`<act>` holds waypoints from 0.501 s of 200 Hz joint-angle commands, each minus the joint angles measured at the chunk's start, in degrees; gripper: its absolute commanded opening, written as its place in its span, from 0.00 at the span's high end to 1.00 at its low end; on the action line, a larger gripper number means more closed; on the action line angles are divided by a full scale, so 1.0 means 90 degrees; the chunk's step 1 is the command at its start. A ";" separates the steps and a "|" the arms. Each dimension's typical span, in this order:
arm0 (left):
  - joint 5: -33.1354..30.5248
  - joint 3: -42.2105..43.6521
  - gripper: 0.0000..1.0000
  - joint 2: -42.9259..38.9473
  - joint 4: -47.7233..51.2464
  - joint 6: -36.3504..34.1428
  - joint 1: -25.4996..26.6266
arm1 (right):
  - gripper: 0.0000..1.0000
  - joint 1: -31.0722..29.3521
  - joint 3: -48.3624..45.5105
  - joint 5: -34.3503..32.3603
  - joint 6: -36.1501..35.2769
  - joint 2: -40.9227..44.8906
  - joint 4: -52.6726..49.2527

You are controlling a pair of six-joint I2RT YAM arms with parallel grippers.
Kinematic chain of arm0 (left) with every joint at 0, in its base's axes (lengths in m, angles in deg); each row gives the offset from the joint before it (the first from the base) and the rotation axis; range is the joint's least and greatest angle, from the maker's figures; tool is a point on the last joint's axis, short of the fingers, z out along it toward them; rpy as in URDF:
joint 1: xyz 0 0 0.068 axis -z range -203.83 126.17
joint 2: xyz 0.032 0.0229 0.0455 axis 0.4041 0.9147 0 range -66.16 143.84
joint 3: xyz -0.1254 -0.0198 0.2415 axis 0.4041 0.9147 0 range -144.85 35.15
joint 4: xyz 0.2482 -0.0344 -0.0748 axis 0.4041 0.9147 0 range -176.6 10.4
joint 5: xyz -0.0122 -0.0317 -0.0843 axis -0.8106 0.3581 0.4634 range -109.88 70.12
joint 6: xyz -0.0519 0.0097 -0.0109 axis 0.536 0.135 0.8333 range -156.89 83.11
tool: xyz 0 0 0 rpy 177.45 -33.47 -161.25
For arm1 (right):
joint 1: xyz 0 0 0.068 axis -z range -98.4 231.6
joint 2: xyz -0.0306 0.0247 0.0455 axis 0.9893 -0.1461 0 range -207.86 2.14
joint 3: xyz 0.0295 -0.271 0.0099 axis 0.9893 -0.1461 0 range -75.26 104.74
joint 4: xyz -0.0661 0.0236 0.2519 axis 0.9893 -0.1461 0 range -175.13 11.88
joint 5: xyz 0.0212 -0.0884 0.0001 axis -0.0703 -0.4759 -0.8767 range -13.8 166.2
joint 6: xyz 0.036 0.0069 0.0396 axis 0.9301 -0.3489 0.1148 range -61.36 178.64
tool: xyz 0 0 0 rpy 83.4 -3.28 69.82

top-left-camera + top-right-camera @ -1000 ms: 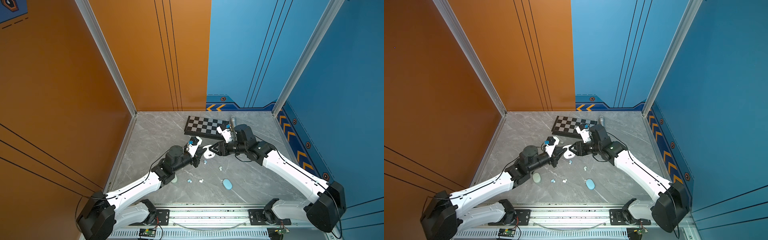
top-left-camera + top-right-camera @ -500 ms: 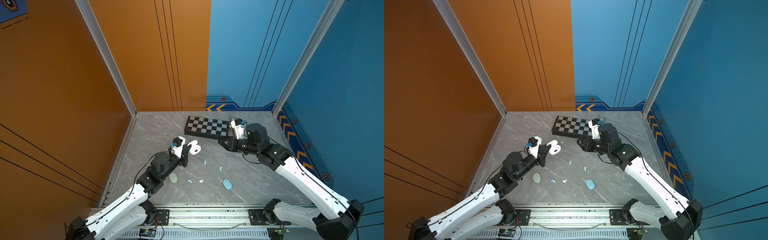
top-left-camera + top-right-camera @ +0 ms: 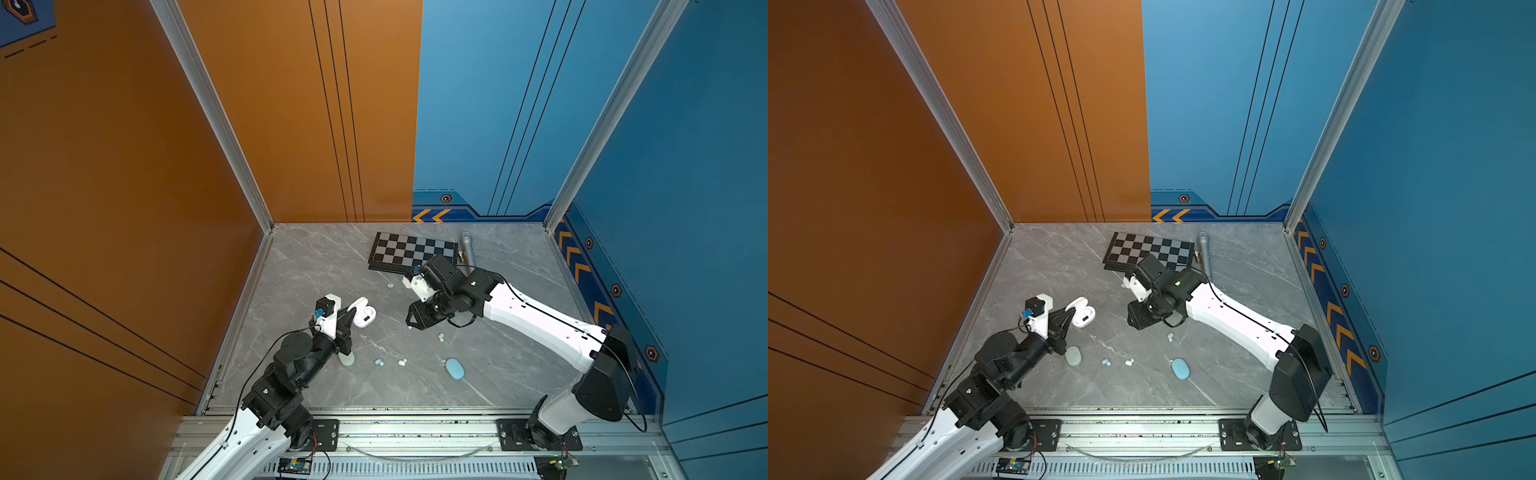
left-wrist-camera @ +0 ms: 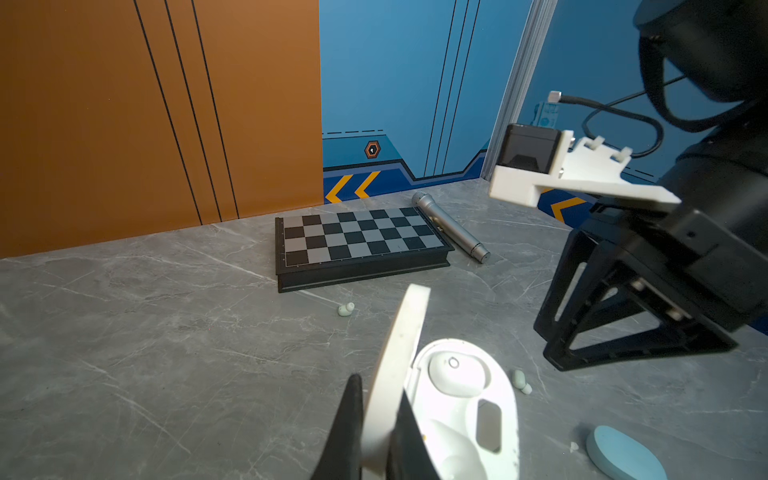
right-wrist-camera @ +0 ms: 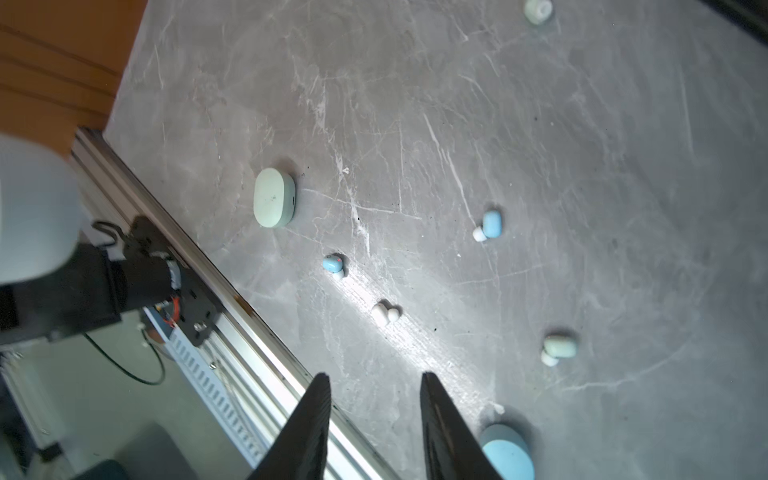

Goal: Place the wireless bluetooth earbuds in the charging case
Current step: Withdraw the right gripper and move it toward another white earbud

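1. Since a second ago, the grippers, which then met mid-table, have parted. The left gripper (image 4: pixel 378 386) has drawn back with the white case (image 3: pixel 365 318).
2. Left gripper: clamped on the raised lid (image 4: pixel 405 332). The case is open with its wells facing up, its long axis along the gripper's reach; one well looks filled.
3. Table (image 3: pixel 316 257): five earbuds lie loose, well apart — the white earbud (image 5: pixel 384 313) on its side, long axis flat.
4. Right gripper (image 5: pixel 374 378): jaws apart, empty, still well above the table.
5. Progress, as judged: one bud seated at most. The mint case (image 5: pixel 274 197) and blue case (image 3: pixel 455 369) are shut.

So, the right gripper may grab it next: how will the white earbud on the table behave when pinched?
The white earbud looks tiny, smooth and rounded, so it may slip out of the right gripper. Lying loose on the polished table, it likely rolls or spins if nudged. At that size, probably very light.
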 commanded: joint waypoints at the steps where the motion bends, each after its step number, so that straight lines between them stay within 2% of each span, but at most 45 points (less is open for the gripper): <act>1: -0.0020 0.0040 1.00 -0.0220 0.0445 0.0095 -0.0061 | 0.61 -0.0272 -0.0495 -0.0233 -0.3120 -0.0038 -0.0275; 39: -0.0124 0.0074 1.00 -0.0467 0.0675 0.0093 -0.0076 | 0.59 -0.0688 -0.1257 -0.0065 -0.3695 -0.0260 0.1229; 100: -0.0172 0.0040 1.00 -0.0422 0.0725 0.0096 -0.0100 | 0.54 -0.1134 -0.1062 -0.0187 -0.4144 -0.1175 0.1413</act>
